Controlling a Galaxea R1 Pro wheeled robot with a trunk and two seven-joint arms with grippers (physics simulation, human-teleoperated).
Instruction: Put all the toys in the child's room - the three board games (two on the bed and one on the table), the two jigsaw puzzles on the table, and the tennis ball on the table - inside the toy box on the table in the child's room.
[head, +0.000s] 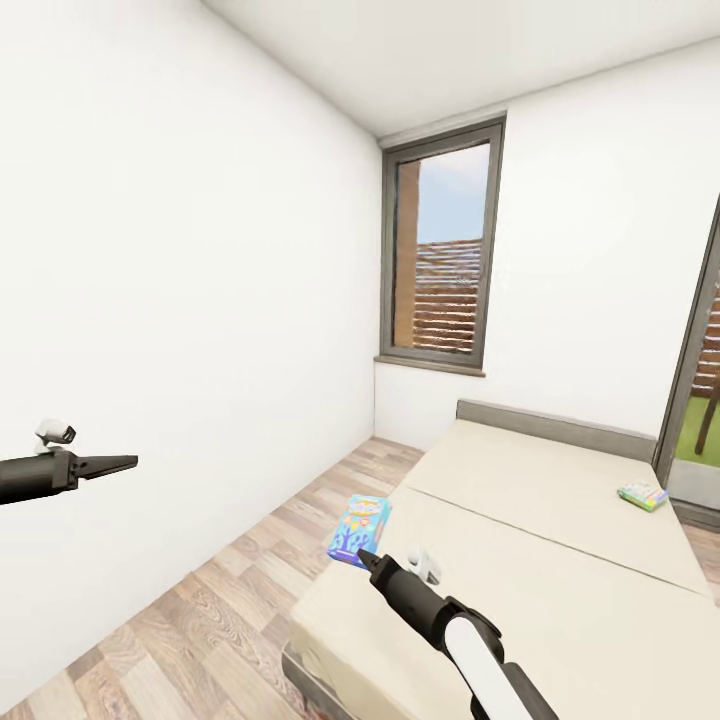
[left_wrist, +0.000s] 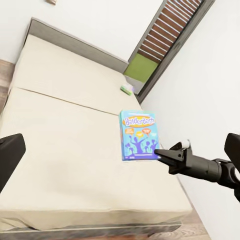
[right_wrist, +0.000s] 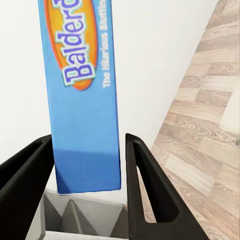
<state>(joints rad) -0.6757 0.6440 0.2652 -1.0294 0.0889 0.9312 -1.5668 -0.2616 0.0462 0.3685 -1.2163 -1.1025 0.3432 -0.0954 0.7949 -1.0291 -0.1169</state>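
A blue board game (head: 359, 529) with an orange "Balderdash" logo is held tilted in the air near the left edge of the beige bed (head: 560, 590). My right gripper (head: 369, 557) is shut on its lower edge. In the right wrist view the box (right_wrist: 85, 100) stands between the two black fingers (right_wrist: 150, 190). In the left wrist view the same box (left_wrist: 138, 134) shows with the right gripper (left_wrist: 160, 153) at its corner. A second, pale green board game (head: 642, 494) lies flat on the far right of the bed, near the headboard (head: 555, 425). My left gripper (head: 120, 463) hangs open by the left wall, away from the bed.
A white wall runs close along the left. A strip of wood-plank floor (head: 200, 620) lies between the wall and the bed. A tall grey-framed window (head: 440, 260) is at the far end, and a glass door (head: 700, 400) stands to the right of the headboard.
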